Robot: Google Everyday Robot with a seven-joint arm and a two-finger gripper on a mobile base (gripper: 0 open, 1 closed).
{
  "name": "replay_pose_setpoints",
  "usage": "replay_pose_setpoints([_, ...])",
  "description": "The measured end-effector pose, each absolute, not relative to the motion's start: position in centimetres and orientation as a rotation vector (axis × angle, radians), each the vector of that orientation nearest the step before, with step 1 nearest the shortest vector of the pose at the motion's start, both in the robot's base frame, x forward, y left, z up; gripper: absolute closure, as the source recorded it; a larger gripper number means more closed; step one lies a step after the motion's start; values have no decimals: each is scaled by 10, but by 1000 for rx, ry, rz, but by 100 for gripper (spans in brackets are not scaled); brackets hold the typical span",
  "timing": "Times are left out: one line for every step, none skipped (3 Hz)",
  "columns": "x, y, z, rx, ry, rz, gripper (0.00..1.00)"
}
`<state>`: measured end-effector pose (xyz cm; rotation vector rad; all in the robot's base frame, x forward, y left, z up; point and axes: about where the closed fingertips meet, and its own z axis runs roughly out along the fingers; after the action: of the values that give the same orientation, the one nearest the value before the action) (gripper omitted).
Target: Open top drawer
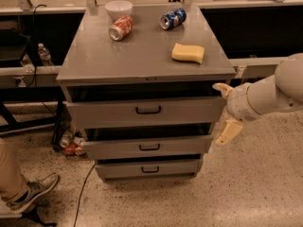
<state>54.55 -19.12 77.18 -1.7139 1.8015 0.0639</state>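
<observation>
Top drawer (109, 112) sits slightly ajar, the hand (225, 110) spread wide, empty, beside its right end.

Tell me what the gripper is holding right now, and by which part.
Nothing. The gripper is at the right end of the top drawer, jaws wide apart and holding nothing. The drawer's handle is untouched.

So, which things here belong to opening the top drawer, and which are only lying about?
For the job: top drawer; its black handle; the gripper, open, at the drawer's right end.

Lying about: white bowl, red can, blue can and yellow sponge, all on the cabinet top; middle drawer; bottom drawer.
</observation>
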Motion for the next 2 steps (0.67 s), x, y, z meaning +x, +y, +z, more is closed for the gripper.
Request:
replay_pose_setpoints([576,-192,720,-1793,1764,4,0])
replay_pose_setpoints([576,-192,720,-1794,1764,3,0])
